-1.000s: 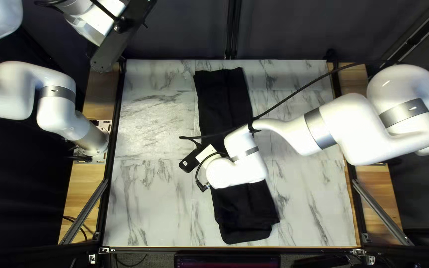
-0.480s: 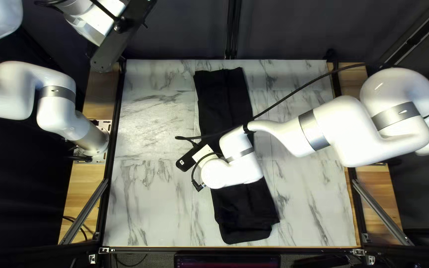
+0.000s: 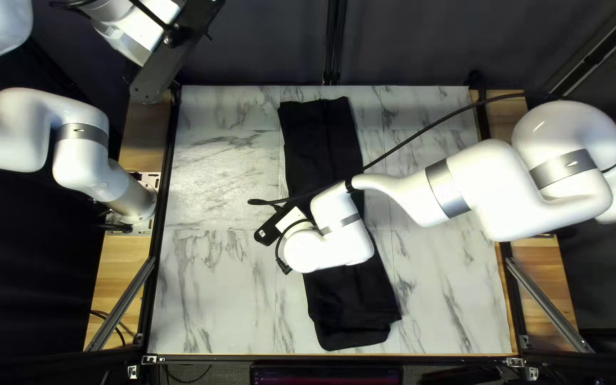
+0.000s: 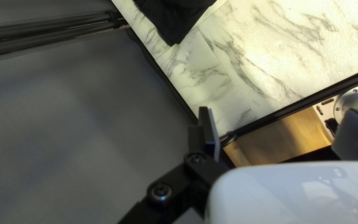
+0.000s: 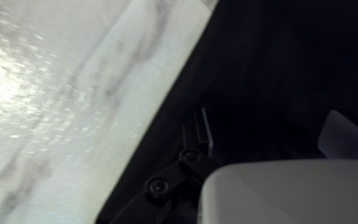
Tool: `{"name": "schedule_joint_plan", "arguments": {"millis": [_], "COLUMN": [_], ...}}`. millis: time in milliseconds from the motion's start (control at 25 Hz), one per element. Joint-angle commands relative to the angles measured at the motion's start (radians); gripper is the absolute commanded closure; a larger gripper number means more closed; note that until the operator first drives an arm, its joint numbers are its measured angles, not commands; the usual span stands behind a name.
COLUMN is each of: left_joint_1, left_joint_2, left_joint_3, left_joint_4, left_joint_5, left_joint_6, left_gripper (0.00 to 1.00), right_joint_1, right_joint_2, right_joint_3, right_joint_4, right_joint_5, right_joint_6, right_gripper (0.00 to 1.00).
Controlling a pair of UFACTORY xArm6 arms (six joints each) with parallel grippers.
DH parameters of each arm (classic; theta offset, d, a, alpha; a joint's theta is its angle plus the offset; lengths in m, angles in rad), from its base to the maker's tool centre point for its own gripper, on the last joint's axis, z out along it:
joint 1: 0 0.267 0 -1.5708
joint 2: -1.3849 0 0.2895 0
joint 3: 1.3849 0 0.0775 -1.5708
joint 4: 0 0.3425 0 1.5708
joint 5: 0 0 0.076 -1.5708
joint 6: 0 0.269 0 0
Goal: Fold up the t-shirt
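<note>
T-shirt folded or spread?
Partly folded, it seems: the black t-shirt lies in a long, narrow strip, with stepped edges at its near end.

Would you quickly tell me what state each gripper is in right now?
Left gripper: open, holding nothing.
Right gripper: open, above the black t-shirt, not clamped on it.

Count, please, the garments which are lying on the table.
1: the black t-shirt, a long strip from the far part of the table to its near part. My right arm hides its middle, so something small may be hidden there.
</note>
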Motion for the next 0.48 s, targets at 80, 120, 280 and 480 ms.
{"name": "schedule_joint_plan", "arguments": {"millis": [80, 120, 280, 480], "left_joint_1": [0.0, 0.0, 0.0, 0.0], "left_joint_2": [0.0, 0.0, 0.0, 0.0], "left_joint_3": [0.0, 0.0, 0.0, 0.0], "left_joint_4": [0.0, 0.0, 0.0, 0.0], "left_joint_5": [0.0, 0.0, 0.0, 0.0], "left_joint_6": [0.0, 0.0, 0.0, 0.0], "left_gripper": [0.0, 0.0, 0.0, 0.0], "right_joint_1": [0.007, 0.008, 0.016, 0.014], "right_joint_2": [-0.025, -0.023, 0.008, 0.066], "right_joint_3": [0.007, 0.0, -0.059, -0.127], "right_joint_4": [0.0, 0.0, -0.005, -0.011], "right_joint_5": [0.031, 0.038, 0.065, 0.064], "right_joint_6": [0.014, 0.015, 0.016, -0.005], "right_gripper": [0.0, 0.0, 0.0, 0.0]}}
